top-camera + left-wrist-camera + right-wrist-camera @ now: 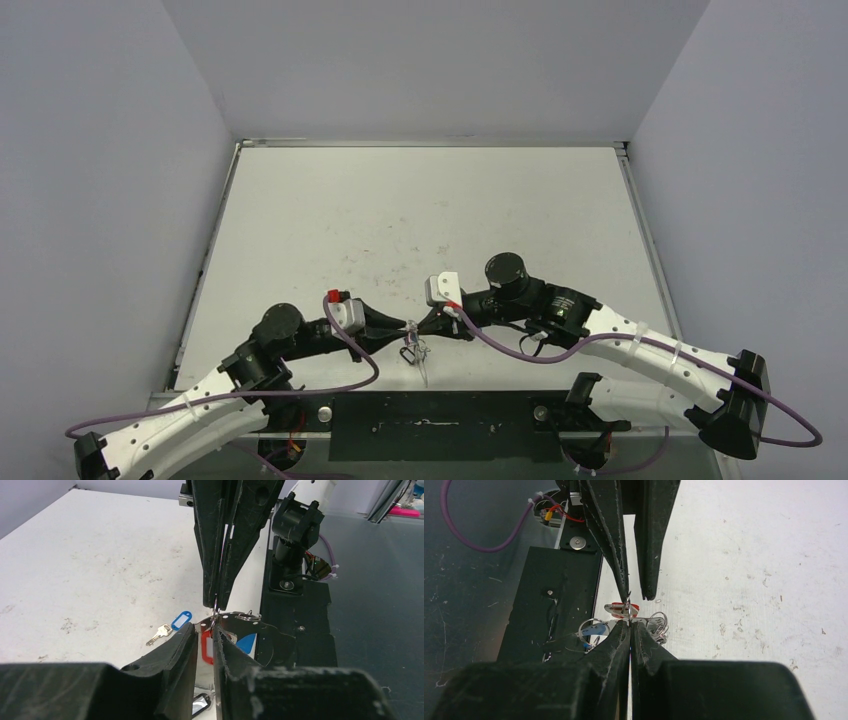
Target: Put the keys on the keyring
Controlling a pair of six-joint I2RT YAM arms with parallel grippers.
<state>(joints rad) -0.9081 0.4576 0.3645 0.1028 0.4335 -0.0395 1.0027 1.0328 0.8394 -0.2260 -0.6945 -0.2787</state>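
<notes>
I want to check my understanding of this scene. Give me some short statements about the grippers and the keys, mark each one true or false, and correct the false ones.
1. The right gripper is shut on the thin wire of the keyring. True.
2. The left gripper has its jaws pressed together. False: a gap shows between them.
3. The key with the light blue tag lies on the table, held by neither gripper. True.
4. The red tag lies at the table's far edge. False: it is right at the grippers' tips.
</notes>
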